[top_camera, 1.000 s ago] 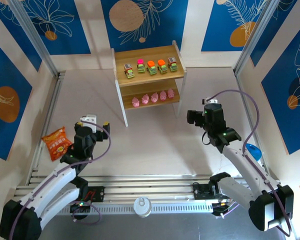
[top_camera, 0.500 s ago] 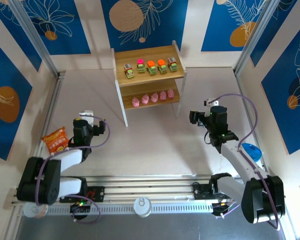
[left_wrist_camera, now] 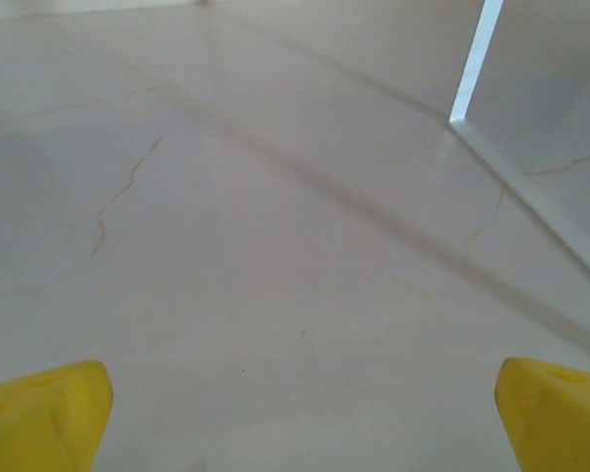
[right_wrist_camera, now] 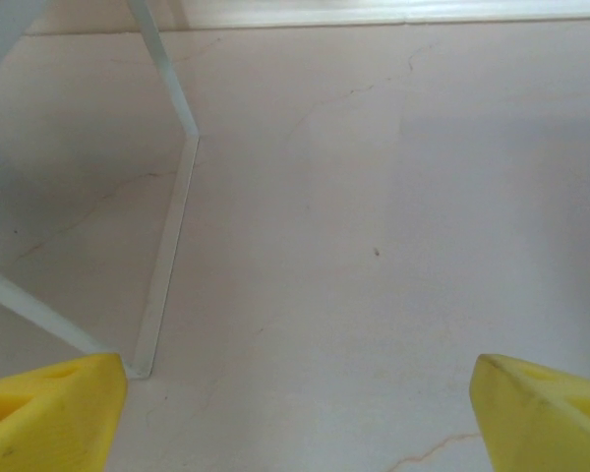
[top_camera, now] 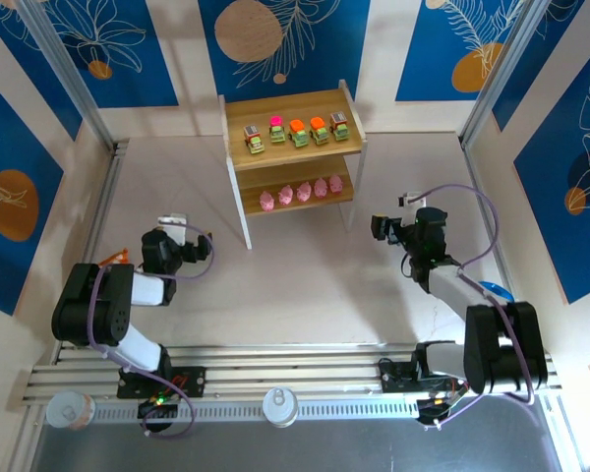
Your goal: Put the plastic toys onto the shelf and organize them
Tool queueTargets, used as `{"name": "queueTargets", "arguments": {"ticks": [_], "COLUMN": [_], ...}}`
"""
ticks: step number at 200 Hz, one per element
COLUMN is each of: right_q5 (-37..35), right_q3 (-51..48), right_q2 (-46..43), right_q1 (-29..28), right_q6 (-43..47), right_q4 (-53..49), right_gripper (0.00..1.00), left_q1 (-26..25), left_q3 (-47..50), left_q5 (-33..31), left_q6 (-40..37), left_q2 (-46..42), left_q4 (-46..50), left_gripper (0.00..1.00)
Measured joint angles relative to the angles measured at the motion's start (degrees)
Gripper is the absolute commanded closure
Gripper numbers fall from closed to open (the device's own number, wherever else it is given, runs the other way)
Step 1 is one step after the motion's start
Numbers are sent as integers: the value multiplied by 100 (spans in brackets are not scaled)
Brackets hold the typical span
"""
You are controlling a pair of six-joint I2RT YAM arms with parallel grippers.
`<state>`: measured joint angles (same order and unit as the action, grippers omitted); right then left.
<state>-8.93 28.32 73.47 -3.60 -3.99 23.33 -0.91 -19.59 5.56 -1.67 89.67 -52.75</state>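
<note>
While the left pincer (top_camera: 196,245) and right pincer (top_camera: 378,228) are hanging spread wide and empty, the cars (top_camera: 298,132) and pink figurines (top_camera: 301,193) are sitting in crosswise rows on the shelf (top_camera: 288,103), beyond and between both pincers, the right one seemingly nearer.

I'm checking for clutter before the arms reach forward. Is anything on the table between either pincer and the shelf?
Nothing visible does. The table is bare from the left pincer to the shelf, and likewise from the right pincer. The little cars line the top board and the pink figurines the lower one.
</note>
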Motion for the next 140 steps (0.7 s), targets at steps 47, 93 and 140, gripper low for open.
{"name": "queueTargets", "arguments": {"ticks": [47,93,140], "right_q5": [208,348,470], "right_q3": [0,-188,-269], "right_q2": [662,1104,1311], "right_q1": [0,168,361], "right_q6": [92,63,-98], "right_q4": [590,1370,1679], "right_gripper": [11,10,1], "left_q1": [0,-2,-11], "left_q3": [-52,-57,-61], "left_q5": [151,166,164], "left_q6": [0,-2,-39], "left_q2": [0,0,0], "left_q4": [-42,-39,-39], "left_gripper": [0,0,0]}}
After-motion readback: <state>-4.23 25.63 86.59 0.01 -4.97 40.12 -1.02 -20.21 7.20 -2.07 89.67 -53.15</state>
